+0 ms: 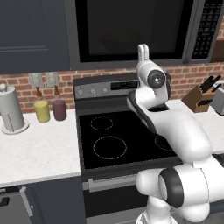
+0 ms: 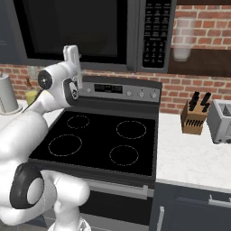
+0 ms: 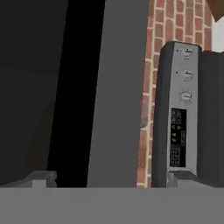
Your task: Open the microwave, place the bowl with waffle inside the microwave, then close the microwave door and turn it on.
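Observation:
The microwave (image 1: 131, 30) (image 2: 90, 27) hangs above the stove, and its keypad strip (image 1: 205, 30) (image 2: 155, 31) is at its right. The microwave door (image 1: 83, 35) (image 2: 27, 31) sits flush with the box. A dim rounded shape (image 1: 117, 41) shows behind the black glass; I cannot tell whether it is the bowl. The waffle is not visible. My gripper (image 1: 143, 49) (image 2: 72, 52) (image 3: 113, 180) points forward, just below and in front of the door's lower frame. It is open, with nothing between its fingers. In the rolled hand view, the black glass (image 3: 30, 87) and the grey frame (image 3: 118, 87) lie ahead.
The black stove (image 1: 113, 140) (image 2: 99, 140) lies under the arm, its knob panel (image 1: 105, 87) (image 2: 122, 90) (image 3: 181, 113) against the brick wall. A paper towel holder (image 1: 11, 109), a yellow jar (image 1: 42, 111) and a maroon jar (image 1: 59, 109) stand left. A knife block (image 2: 195, 118) and a toaster (image 2: 222, 121) stand right.

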### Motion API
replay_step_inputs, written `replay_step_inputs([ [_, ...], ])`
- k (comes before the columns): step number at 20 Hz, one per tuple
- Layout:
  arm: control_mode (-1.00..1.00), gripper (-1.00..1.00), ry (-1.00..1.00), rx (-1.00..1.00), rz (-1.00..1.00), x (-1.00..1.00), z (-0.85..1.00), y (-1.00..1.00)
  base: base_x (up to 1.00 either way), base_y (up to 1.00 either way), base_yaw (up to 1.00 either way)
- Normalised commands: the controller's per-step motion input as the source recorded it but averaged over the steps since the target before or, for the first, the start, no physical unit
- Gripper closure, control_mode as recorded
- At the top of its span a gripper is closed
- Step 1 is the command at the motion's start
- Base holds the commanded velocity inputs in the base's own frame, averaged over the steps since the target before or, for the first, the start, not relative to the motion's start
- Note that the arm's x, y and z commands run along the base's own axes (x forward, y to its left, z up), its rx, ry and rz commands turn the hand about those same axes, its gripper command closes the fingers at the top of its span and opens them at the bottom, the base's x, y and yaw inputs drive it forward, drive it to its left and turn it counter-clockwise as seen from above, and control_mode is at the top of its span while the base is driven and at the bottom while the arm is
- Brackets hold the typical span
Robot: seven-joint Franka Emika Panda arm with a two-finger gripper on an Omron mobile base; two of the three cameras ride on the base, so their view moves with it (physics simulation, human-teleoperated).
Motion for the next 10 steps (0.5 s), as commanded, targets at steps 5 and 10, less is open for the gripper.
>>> replay_step_inputs([
  [5,-1.00,-1.00,0.01,0.14,0.23,0.85,0.04,-0.01,0.00,0.00,0.00],
  [10,-1.00,-1.00,0.05,0.13,0.19,0.64,0.18,0.00,0.00,0.00,0.00],
])
